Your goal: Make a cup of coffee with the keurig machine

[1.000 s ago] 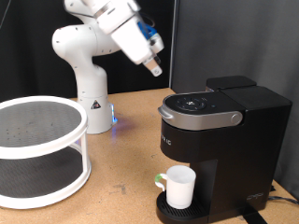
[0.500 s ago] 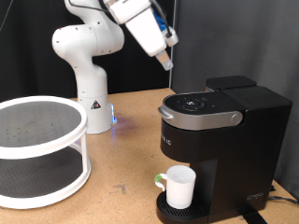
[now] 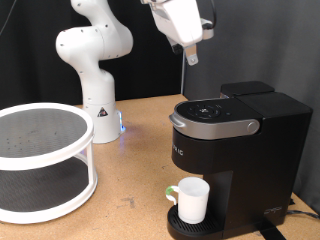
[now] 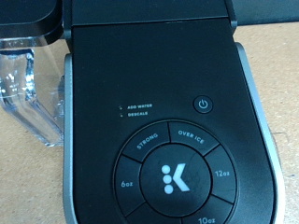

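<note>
In the exterior view the gripper hangs in the air near the picture's top, well above the keurig machine and touching nothing; nothing shows between its fingers. From this angle the fingers show as a pale tip and a darker one to its left, with a gap between them, so the gripper is open. The machine stands on the wooden table at the exterior view's right, its lid closed. The cup sits upright on the circular drip tray under the brew head. A white two-tier rack stands at the left. The wrist view looks straight down on the machine's round button panel, with the power button above the ring.
</note>
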Tool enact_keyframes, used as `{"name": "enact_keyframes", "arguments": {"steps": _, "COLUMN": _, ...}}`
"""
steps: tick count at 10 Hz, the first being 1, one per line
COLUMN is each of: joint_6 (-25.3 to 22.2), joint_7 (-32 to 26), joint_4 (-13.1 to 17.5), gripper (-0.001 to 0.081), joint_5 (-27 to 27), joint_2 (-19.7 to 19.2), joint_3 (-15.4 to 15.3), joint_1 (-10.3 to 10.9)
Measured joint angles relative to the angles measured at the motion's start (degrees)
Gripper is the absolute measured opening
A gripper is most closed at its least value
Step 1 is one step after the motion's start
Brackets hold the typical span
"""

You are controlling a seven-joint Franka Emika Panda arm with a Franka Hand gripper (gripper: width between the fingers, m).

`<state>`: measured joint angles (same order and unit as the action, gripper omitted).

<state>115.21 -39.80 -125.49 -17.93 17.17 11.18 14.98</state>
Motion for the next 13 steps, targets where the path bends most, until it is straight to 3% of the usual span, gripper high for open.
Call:
{"name": "enact_keyframes", "arguments": {"steps": 2, "joint_6": -0.91, "joint_7": 0.20, "joint_4": 3.92, "gripper": 0.0806, "joint_5": 0.45, "joint_2": -3.50, "joint_3": -0.27, "joint_1": 0.04}}
{"name": "enact_keyframes", "arguments": {"steps": 4, "joint_6": -0.01, "joint_7": -0.07, "joint_4": 5.80, "gripper": 0.0806, "joint_5": 2.49, "joint_2": -5.79, "joint_3": -0.97, "joint_1": 0.05}}
{"name": "enact_keyframes", "arguments": {"steps": 6, "joint_6": 0.46, "joint_7": -0.22, "joint_4": 5.83, "gripper": 0.0806, "joint_5": 2.96, "joint_2": -6.13, "joint_3": -1.26, "joint_1": 0.01}}
{"name": "enact_keyframes", "arguments": {"steps": 9, "joint_6": -3.62, "joint_7": -2.82, "joint_4": 6.42, "gripper": 0.0806, "joint_5": 4.25, "joint_2": -6.59, "joint_3": -1.31, "joint_1": 0.01}}
{"name": "enact_keyframes", "arguments": {"steps": 11, "joint_6": 0.47, "joint_7": -2.52, "joint_4": 5.36, "gripper": 0.0806, "joint_5": 9.14, "joint_2": -6.81, "joint_3": -1.93, "joint_1": 0.01}}
{"name": "enact_keyframes", "arguments": {"steps": 13, "joint_6": 4.11, "joint_7": -2.51, "joint_4": 3.86, "gripper": 0.0806, "joint_5": 10.74, "joint_2": -7.12, "joint_3": -2.42, "joint_1": 0.04}}
